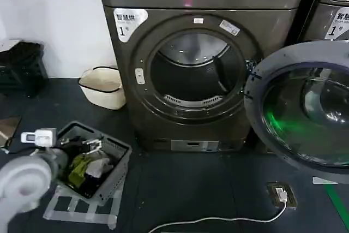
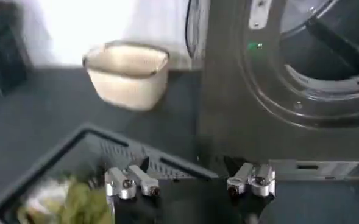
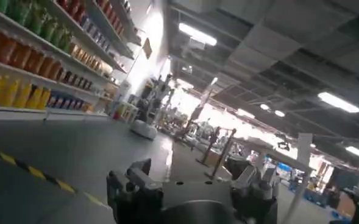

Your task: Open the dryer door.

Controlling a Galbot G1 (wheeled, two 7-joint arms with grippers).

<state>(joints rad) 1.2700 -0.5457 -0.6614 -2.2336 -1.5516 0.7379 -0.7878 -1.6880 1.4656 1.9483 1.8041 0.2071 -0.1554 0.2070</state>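
Left gripper [image 2: 190,182] open above our grey basket [image 1: 117,151], idle. Dryer door [image 1: 300,107] swung wide right of dryer [image 1: 196,118], baring the drum; right gripper [image 3: 191,192] open, aimed away.

floor [image 1: 185,184]: dark | dryer [image 1: 163,113] far centre | cream basket [image 1: 102,87] far left | grey crate [image 1: 98,165] near left | white cable [image 1: 218,221] near right

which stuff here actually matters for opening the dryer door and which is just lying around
Belongs to the job:
- dryer door, already swung open to the right
- dryer, drum opening exposed
- left gripper, open, low over the grey basket

Just lying about:
- grey basket of laundry
- cream basket beside the dryer
- white cable on the floor
- neighbouring machine
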